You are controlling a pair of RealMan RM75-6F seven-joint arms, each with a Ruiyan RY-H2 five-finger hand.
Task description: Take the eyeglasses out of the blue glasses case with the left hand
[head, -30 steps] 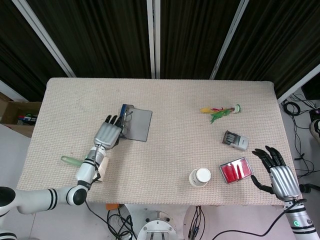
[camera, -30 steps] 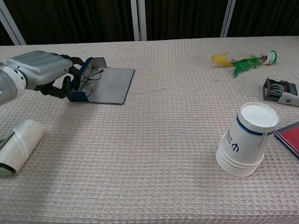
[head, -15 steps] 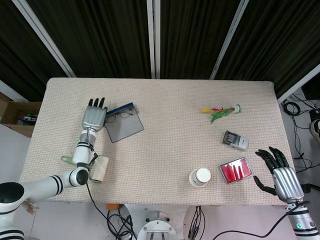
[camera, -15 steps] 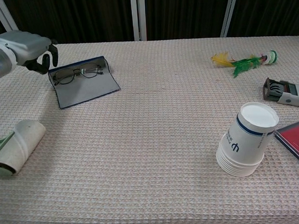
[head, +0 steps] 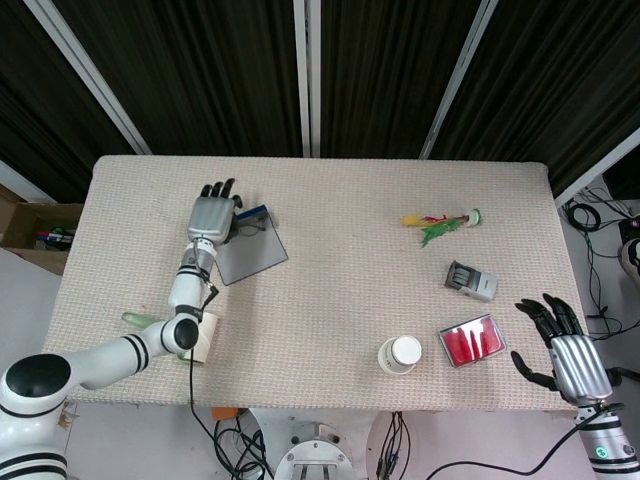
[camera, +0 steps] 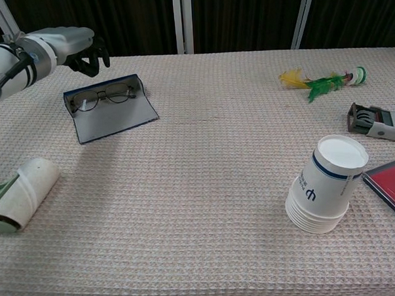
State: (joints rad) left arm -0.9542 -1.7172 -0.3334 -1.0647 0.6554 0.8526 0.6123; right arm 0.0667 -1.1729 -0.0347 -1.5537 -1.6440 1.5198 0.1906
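The blue glasses case (head: 248,255) (camera: 114,119) lies open and flat on the left part of the table. The thin-framed eyeglasses (head: 246,226) (camera: 103,96) rest inside it, along its raised blue far rim. My left hand (head: 212,212) (camera: 72,47) hovers just beyond the case's far left corner. Its fingers (camera: 93,59) are apart and point forward, holding nothing and not touching the glasses. My right hand (head: 560,350) shows only in the head view, open with spread fingers off the table's near right corner.
A stack of paper cups (head: 400,354) (camera: 327,181) stands at the front right beside a red pad (head: 470,340) (camera: 390,187). A stamp (head: 471,281) (camera: 377,122) and a feather shuttlecock (head: 440,222) (camera: 319,82) lie further back. A lint roller (head: 198,335) (camera: 25,191) lies at the front left.
A second ago my left hand gripped the case, which then swung and shifted towards the far left. The hand has since let go and moved from the case's left side to behind it.
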